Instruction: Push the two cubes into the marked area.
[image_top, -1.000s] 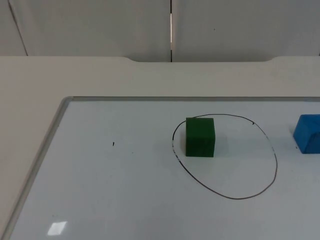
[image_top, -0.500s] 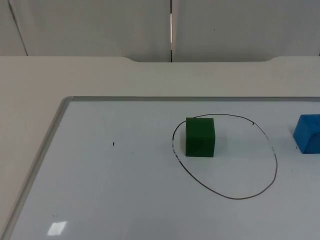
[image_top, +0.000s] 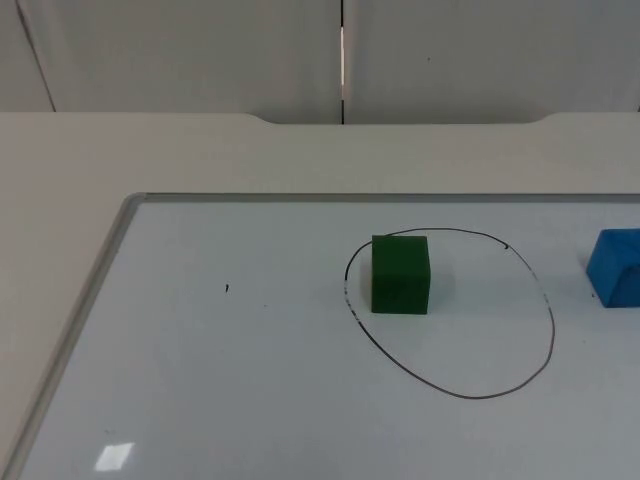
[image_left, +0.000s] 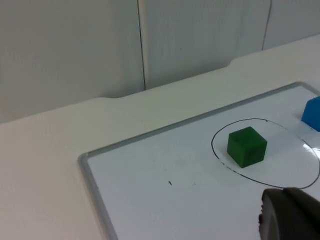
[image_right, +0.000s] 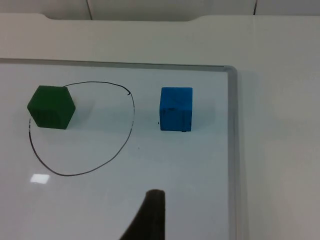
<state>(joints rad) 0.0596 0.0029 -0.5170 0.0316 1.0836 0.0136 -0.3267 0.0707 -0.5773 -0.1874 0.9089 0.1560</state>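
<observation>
Green and matte, one cube (image_top: 401, 274) sat on the glossy whiteboard (image_top: 230, 400), inside the ring (image_top: 552, 330) and hard against its far-left edge, the line touching or passing just under its upper corner. It had no long axis; in the top view a flat face looked at the camera, its edges square with the board's far rim. The blue cube (image_top: 616, 267) stood outside the ring to the right, well apart from the line, about level with the green one, between the ring and the board's right rim. It was sharp-edged too, with dark scuffs on its upper face (image_right: 176, 108).

The ring was a thin, hand-drawn black oval, uneven, with a small hook at its far end. The board had a slim grey metal frame with rounded corners and lay on the pale table (image_top: 200, 150).

Each wrist view held a black fingertip (image_left: 290, 216) (image_right: 148, 218) above the board, near neither cube; whether either claw was spread or pressed together I could not tell.
</observation>
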